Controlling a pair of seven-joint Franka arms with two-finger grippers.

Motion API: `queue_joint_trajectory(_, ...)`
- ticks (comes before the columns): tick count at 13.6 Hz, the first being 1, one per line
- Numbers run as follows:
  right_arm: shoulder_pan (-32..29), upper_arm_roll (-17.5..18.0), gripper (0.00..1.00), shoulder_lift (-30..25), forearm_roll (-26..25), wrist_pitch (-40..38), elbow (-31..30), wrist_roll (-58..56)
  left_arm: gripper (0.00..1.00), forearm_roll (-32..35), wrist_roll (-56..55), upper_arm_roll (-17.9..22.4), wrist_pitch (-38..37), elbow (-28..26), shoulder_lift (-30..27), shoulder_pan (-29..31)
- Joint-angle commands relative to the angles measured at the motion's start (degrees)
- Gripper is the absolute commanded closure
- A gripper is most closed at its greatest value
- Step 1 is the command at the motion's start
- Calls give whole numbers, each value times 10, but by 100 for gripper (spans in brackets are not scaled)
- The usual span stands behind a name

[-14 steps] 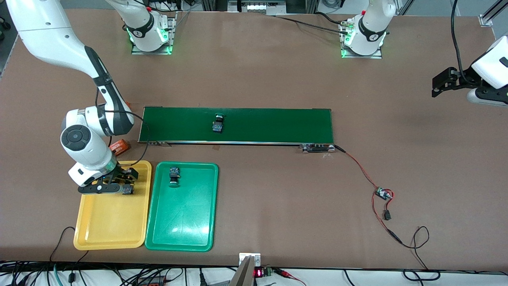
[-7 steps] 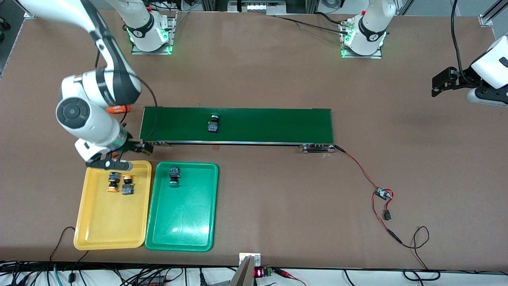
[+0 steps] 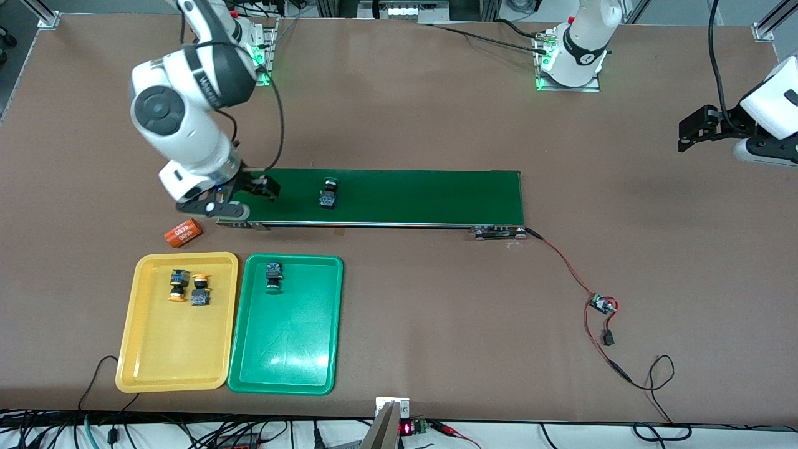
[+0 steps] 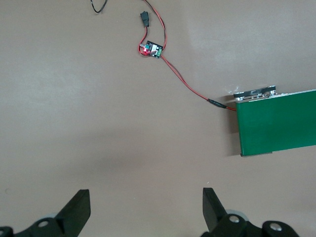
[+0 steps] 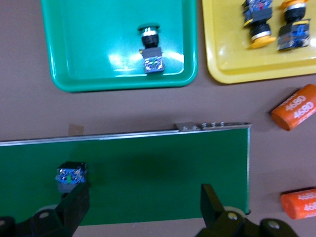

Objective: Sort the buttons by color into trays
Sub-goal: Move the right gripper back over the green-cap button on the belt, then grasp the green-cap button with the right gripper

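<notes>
Hovering my right gripper (image 3: 240, 198), fingers apart and empty, over the conveyor belt (image 3: 405, 196) beside the last green button (image 3: 328, 193), I judged it ready to pick for the green tray (image 3: 287, 368); my left gripper (image 3: 692, 131) waited, open.

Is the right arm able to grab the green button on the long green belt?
Probably yes. The right gripper hangs open over the belt's end, the dark green-capped button lies close by on it, and nothing stands between them.
</notes>
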Motion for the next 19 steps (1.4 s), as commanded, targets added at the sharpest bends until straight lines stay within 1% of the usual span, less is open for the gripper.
queue_joint_trajectory(1, -9, 34, 0, -53, 11, 83, -104, 45, 0, -3, -2, -1, -13, 12, 1, 2)
queue_joint_trajectory(3, -9, 39, 0, -50, 10, 124, -134, 58, 0, -3, -2, -1, -13, 12, 1, 2)
queue_joint_trajectory(4, -7, 39, 0, -47, 9, 130, -138, 56, 0, -3, -2, -1, -13, 12, 1, 2)
queue_joint_trajectory(8, -4, 48, 0, -24, 7, 146, -140, 55, 0, -3, -2, -1, -13, 12, 1, 2)
queue_joint_trajectory(14, 7, 48, 0, 26, 1, 185, -139, 55, 0, -3, -2, -1, -13, 12, 1, 2)
queue_joint_trajectory(19, 8, 48, 0, 50, -4, 203, -138, 54, 0, -3, -2, 0, -13, 12, 1, 2)
